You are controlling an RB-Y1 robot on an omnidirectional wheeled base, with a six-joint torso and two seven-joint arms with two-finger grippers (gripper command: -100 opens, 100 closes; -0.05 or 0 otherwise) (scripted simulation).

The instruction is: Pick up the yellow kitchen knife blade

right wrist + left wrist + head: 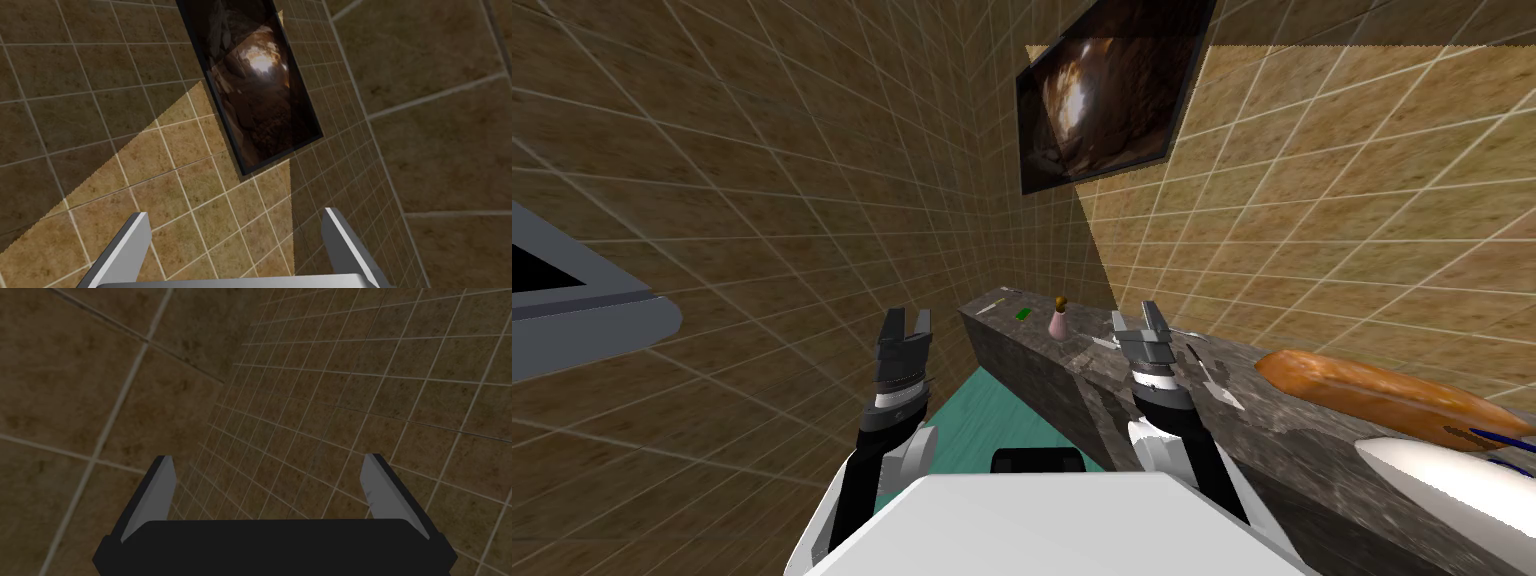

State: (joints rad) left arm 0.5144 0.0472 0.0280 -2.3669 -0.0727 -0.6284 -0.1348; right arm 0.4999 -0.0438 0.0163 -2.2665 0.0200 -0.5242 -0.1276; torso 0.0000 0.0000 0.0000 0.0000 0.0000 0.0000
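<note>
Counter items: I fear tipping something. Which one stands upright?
The pink bottle with a brown top; the green piece and the brown loaf lie flat on the counter.

You had two grippers before you, the left gripper (907,325) and the right gripper (1136,322), each with two fingers. One dark counter (1052,385) held one pink bottle (1058,322), one small green item (1024,314), one brown loaf (1372,390) and silvery utensils (1227,392) too small to count. One framed picture (1102,90) hung above.
</note>
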